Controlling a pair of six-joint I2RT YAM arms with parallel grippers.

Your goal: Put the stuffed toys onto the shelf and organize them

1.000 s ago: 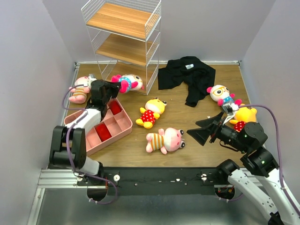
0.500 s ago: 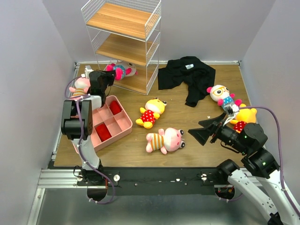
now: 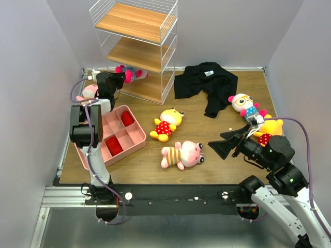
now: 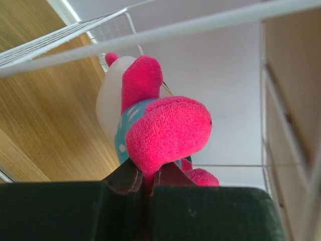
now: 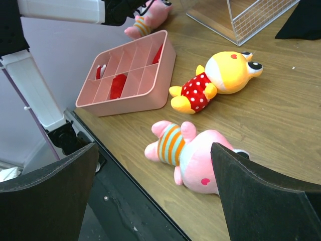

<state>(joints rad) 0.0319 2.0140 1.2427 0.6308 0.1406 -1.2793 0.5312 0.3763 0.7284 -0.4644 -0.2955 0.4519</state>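
The left gripper is pinched nearly closed on a pink limb of a white-faced stuffed toy in a blue dotted outfit, holding it just inside the open lowest tier of the white wire shelf, above the bottom wooden board. The left wrist view shows the dark fingers clamped on that fuzzy pink limb. The right gripper stands spread wide and grips nothing, hovering over the table beside a pink striped doll lying on its side. A yellow doll in red polka dots lies near a pink compartment tray. A second pink striped doll lies left of the tray, and a glasses doll and a second yellow doll lie at the right, near a black garment.
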